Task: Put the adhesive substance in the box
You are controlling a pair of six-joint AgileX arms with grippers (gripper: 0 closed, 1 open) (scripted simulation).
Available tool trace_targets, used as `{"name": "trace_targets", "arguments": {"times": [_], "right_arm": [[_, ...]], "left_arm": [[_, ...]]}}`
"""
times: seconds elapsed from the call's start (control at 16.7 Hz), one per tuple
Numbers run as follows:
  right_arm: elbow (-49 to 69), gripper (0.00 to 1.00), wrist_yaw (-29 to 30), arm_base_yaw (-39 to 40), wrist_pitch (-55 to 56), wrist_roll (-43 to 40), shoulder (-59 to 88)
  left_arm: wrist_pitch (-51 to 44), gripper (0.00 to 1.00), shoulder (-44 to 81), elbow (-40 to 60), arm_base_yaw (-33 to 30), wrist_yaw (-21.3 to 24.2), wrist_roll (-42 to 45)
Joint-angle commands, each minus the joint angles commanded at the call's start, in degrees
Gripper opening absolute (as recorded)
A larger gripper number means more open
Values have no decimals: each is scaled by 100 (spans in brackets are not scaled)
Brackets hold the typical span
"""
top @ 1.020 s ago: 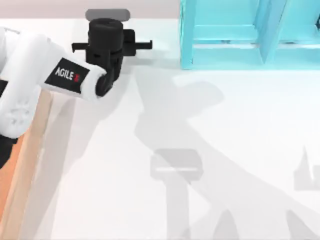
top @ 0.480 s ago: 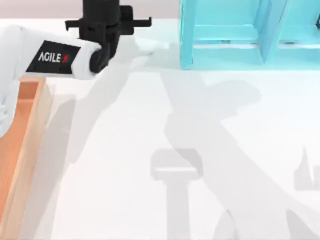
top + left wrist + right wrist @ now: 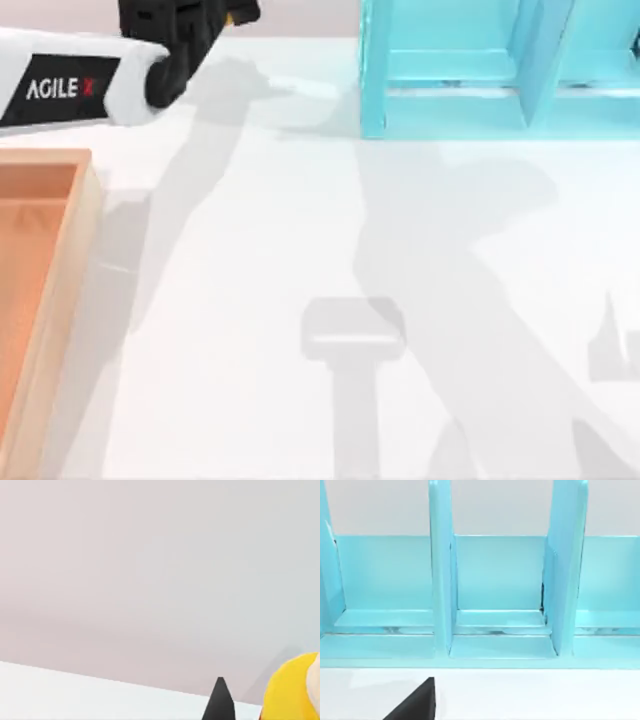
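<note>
My top camera looks straight down on the bench (image 3: pixel 300 250), catching the box (image 3: pixel 60 260) at the left edge and the turquoise shelf (image 3: pixel 480 80) far right. My left wrist camera faces level across the bench's far edge toward a blank wall. My right wrist camera faces the same shelf (image 3: pixel 485 595) closely, front-on.

The yellow glue bottle (image 3: pixel 295 687) sits beside a dark fingertip. The shallow wooden box (image 3: pixel 60 300), orange-floored, lies at the table's left edge.
</note>
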Motion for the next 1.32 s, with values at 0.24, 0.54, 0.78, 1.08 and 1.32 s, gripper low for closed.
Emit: {"name": "trace_targets", "arguments": {"times": [0.24,0.54,0.78,1.08,1.32], "right_arm": [[0,100,0,0,0,0,0],[0,100,0,0,0,0,0],[0,100,0,0,0,0,0],[0,100,0,0,0,0,0],[0,100,0,0,0,0,0]], "left_arm": [[-590,0,-669,32,410,1114,-2051],[-1699,0,-1523,-71,1204,2730,-5380],[-2863,0,-2047,-311,2058,4010,-8386],[-4540,0,-2367,-739,3330,5446,-12254],[-5942,0,-2368,-1166,4410,6379,-15195]]}}
